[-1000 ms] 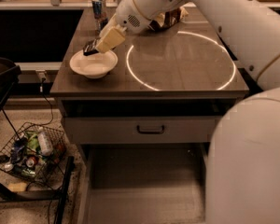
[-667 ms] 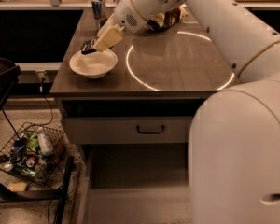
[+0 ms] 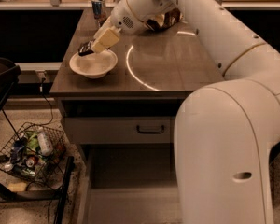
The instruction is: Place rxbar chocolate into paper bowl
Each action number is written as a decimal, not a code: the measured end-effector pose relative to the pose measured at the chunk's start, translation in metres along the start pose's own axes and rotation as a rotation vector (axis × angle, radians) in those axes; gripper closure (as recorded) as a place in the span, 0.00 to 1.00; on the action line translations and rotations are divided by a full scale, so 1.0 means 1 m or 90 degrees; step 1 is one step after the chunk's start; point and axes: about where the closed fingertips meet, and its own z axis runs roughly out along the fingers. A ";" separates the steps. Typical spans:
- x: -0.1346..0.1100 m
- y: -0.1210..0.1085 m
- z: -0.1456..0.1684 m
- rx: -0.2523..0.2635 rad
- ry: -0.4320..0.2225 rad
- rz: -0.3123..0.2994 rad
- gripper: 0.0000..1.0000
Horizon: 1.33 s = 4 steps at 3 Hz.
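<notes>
The paper bowl (image 3: 93, 65) is off-white and round, near the table's left front corner. My gripper (image 3: 99, 45) reaches in from the right and hangs just above the bowl's far rim. It is shut on the rxbar chocolate (image 3: 85, 48), a dark flat bar that sticks out to the left of the pale fingers (image 3: 105, 39), over the bowl's far left rim. The bar is tilted and does not touch the bowl.
A blue-silver drink can (image 3: 98, 6) stands at the table's back left. A shiny brown snack bag (image 3: 164, 20) lies behind my arm. The table (image 3: 172, 69) has a drawer below. A wire basket (image 3: 30, 154) of cans sits on the floor at left.
My arm's near bulk fills more of the right side. The gripper with the bar has stayed over the bowl.
</notes>
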 end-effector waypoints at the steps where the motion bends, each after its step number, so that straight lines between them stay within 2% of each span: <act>1: 0.002 0.009 -0.001 0.004 -0.003 0.004 1.00; 2: 0.007 0.029 0.003 0.007 -0.018 0.013 1.00; 3: 0.011 0.033 0.009 0.000 -0.016 0.017 0.82; 4: 0.011 0.034 0.013 -0.003 -0.016 0.017 0.59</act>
